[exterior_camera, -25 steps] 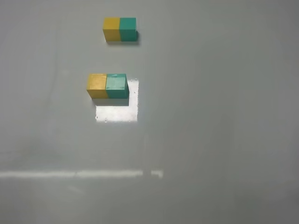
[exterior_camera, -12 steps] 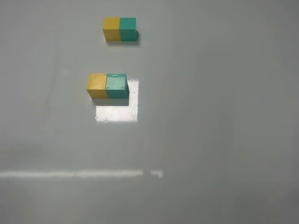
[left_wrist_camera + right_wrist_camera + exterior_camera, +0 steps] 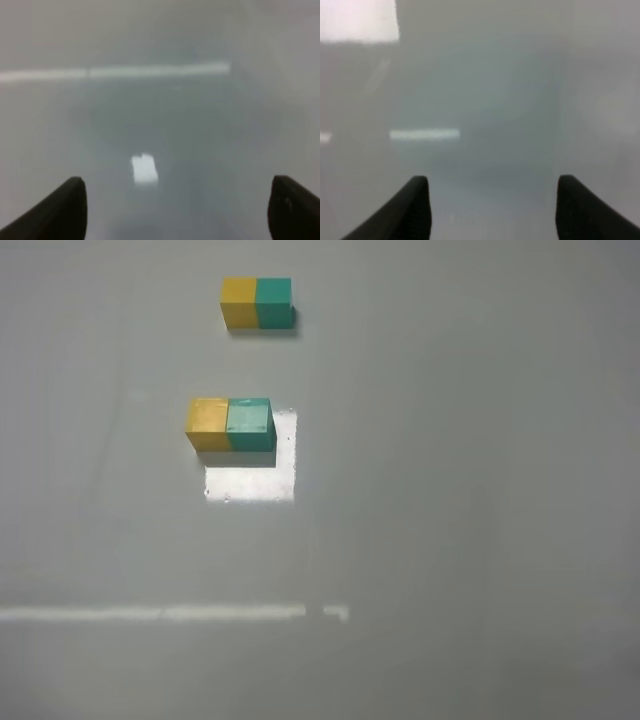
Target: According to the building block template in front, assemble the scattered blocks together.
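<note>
Overhead, joined scattered blocks (image 3: 230, 424); wrist views alone show left hand (image 3: 177, 207), right hand (image 3: 492, 207) spread.

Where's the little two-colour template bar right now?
In the high view the template lies at the far end of the table, left of centre, directly beyond the yellow cube and teal cube, apart from them.

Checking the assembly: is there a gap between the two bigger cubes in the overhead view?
No, the yellow cube and teal cube sit flush side by side, yellow left, matching the template.
</note>
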